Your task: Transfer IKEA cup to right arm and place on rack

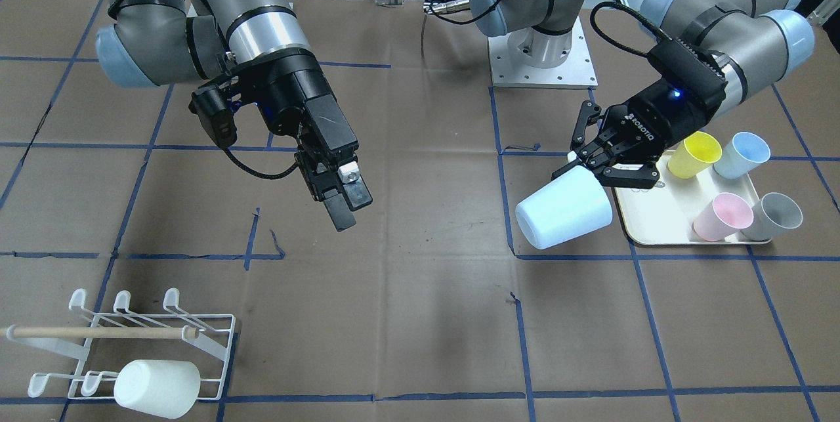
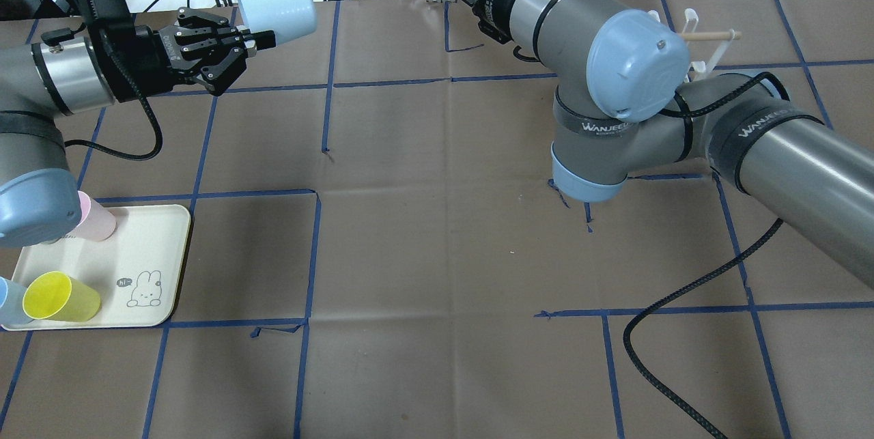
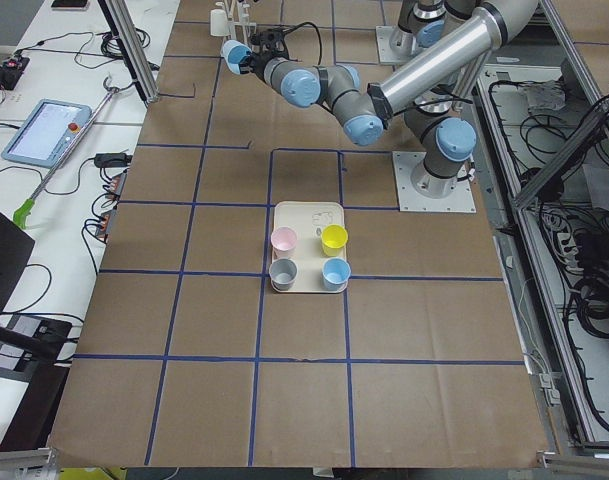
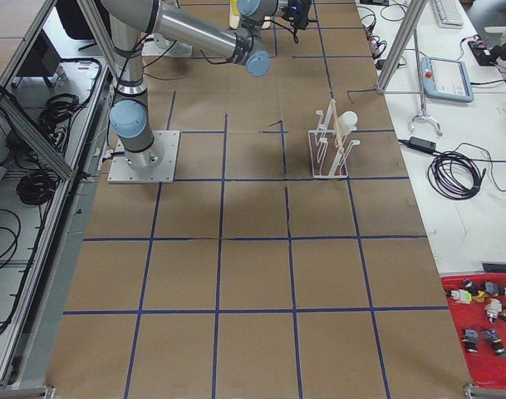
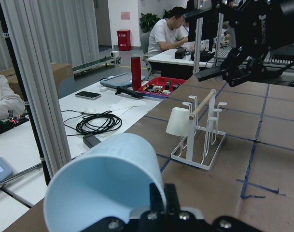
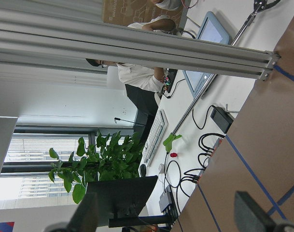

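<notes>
My left gripper (image 1: 586,171) is shut on the rim of a pale blue cup (image 1: 564,209), held on its side above the table, base pointing away from the gripper. The cup also shows in the overhead view (image 2: 276,9) and the left wrist view (image 5: 105,183). My right gripper (image 1: 351,207), with long flat fingers, is open and empty, hanging over the table's middle, well apart from the cup. Its fingertips (image 6: 253,215) stand wide apart in the right wrist view. The white wire rack (image 1: 203,343) with a wooden dowel stands near the table's edge and carries one white cup (image 1: 157,388).
A cream tray (image 1: 656,228) below my left arm holds a yellow cup (image 1: 694,154), a blue cup (image 1: 741,155), a pink cup (image 1: 723,216) and a grey cup (image 1: 776,216). The right arm's base plate (image 1: 541,61) is at the robot's side.
</notes>
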